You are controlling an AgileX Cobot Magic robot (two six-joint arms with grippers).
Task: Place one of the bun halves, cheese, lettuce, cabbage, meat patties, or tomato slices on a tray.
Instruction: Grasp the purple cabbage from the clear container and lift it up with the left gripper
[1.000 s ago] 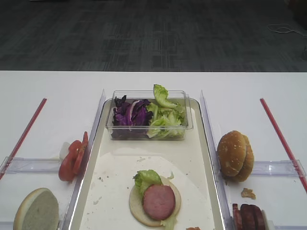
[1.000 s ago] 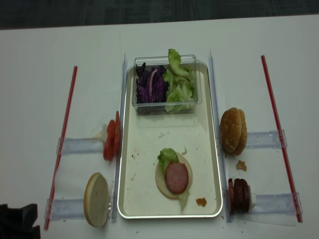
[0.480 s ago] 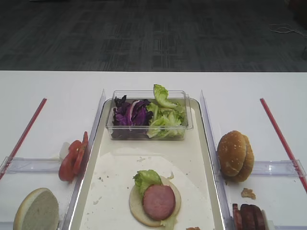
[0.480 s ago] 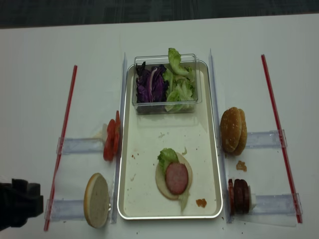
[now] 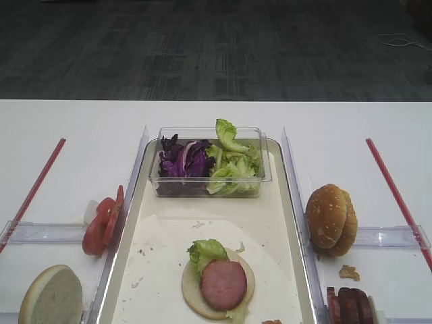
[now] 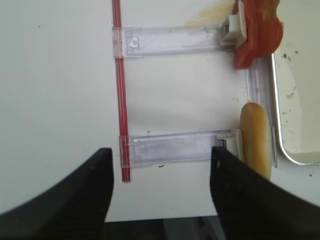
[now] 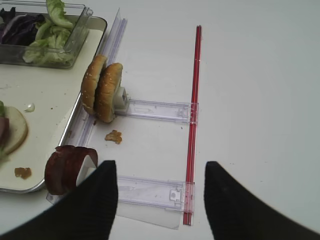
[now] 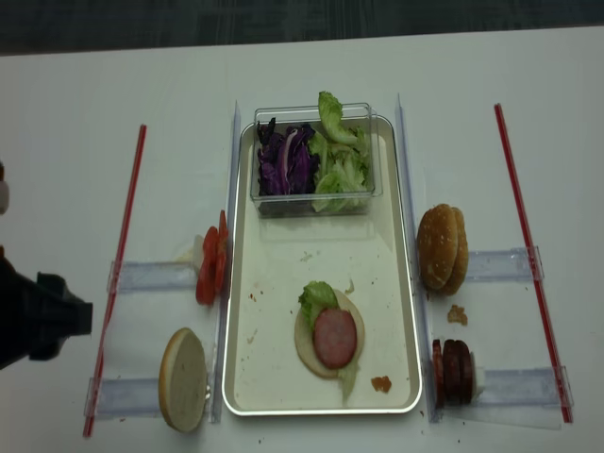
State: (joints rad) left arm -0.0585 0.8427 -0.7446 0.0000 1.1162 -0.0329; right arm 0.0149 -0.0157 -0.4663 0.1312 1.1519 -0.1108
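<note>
The left gripper [image 6: 159, 200] is hanging over the worktop [image 8: 66, 189] left of the tray [image 8: 396, 311], its jaws standing spread wide with nothing between them. The right gripper [image 7: 160, 200] is doing likewise on the far side, jaws apart and empty, above the holder [image 7: 150, 192] beside the patties [image 7: 65, 170].

On the tray a bun base [image 8: 307, 347] is already carrying lettuce [image 8: 314, 300] and one patty [image 8: 334, 338]. The tomato slices [image 6: 257, 32] are standing on edge in their holder just outside the tray's left rim, and a bun half [image 6: 256, 140] is standing on edge in the next holder, nearest the left gripper. Two more bun halves [image 8: 441, 247] are leaning together right of the tray. The cabbage [image 8: 286, 162] is sitting in the clear tub [image 8: 260, 203] at the tray's far end, next to loose lettuce.

The tomato is probably soft, wet and slippery (a hard squeeze would likely tear it), so taking one outer slice gently across its faces seems best. The bun half should be light and spongy; pinching crust against cut face ought to hold it without crushing.
</note>
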